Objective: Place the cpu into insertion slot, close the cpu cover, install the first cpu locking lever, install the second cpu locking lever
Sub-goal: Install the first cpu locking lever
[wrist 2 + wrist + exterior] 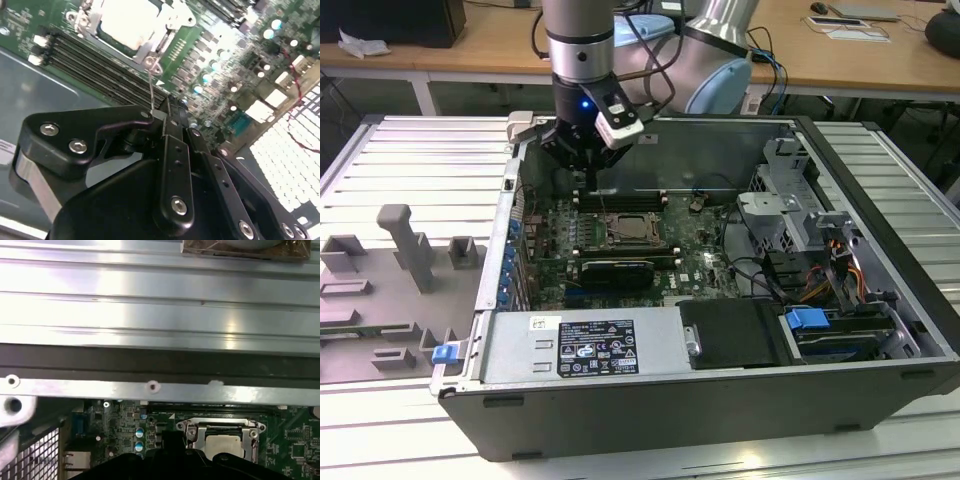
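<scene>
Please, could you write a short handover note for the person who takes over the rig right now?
The gripper: fingers shut on a thin locking lever, held raised beside the socket.
The cpu sits in the insertion slot; the cpu cover lies closed over it.
Done: cpu placed, cover closed.
Left: this lever is not latched; whether the other lever is latched cannot be seen.

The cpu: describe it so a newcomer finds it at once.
Inside the open computer case, look to the green motherboard and the metal-rimmed insertion slot at its middle. The cpu is the flat pale square lying there, framed by the silvery cpu cover, beside the thin locking lever in the shut jaws; the neighbouring memory slots are long, narrow and black.
</scene>
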### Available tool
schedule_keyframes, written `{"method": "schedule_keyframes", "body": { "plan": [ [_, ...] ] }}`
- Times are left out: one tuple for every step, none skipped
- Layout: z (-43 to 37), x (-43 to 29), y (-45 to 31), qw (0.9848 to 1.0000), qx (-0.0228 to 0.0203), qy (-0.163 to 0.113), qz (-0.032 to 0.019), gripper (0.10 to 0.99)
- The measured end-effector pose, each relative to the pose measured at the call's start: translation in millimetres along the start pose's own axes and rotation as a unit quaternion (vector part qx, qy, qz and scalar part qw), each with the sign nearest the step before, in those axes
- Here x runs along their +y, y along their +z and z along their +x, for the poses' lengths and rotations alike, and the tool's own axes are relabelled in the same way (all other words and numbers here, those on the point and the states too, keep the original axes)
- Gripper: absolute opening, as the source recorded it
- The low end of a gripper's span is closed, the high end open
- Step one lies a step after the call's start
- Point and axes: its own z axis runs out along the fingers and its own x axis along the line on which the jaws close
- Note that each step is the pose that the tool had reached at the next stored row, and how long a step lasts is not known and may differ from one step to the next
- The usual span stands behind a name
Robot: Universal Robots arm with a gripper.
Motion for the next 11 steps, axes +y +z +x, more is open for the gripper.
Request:
{"method": "schedule_keyframes", "body": {
  "plan": [
    [-5.2,0.3,0.5,1.0000,0.0000,0.000,0.0000,0.110],
    [-15.1,0.8,1.7,1.0000,0.0000,0.000,0.0000,0.110],
    [-24.0,1.8,3.0,1.0000,0.0003,0.000,0.0001,0.110],
    [-31.7,2.3,4.6,1.0000,0.0006,0.000,0.0001,0.110],
    [-39.5,2.4,6.2,1.0000,0.0008,0.000,0.0000,0.110],
    [-42.1,2.2,6.9,1.0000,0.0007,0.000,-0.0020,0.110],
    [-42.4,2.1,7.2,1.0000,0.0006,0.000,-0.0077,0.110],
    [-42.5,1.7,7.4,0.9999,0.0003,0.001,-0.0144,0.110],
    [-42.5,1.2,7.6,0.9998,0.0001,0.001,-0.0211,0.110],
    [-42.6,0.7,8.0,0.9996,-0.0001,0.001,-0.0272,0.110],
    [-42.7,0.4,8.5,0.9995,-0.0002,0.002,-0.0301,0.110]
  ]
}}
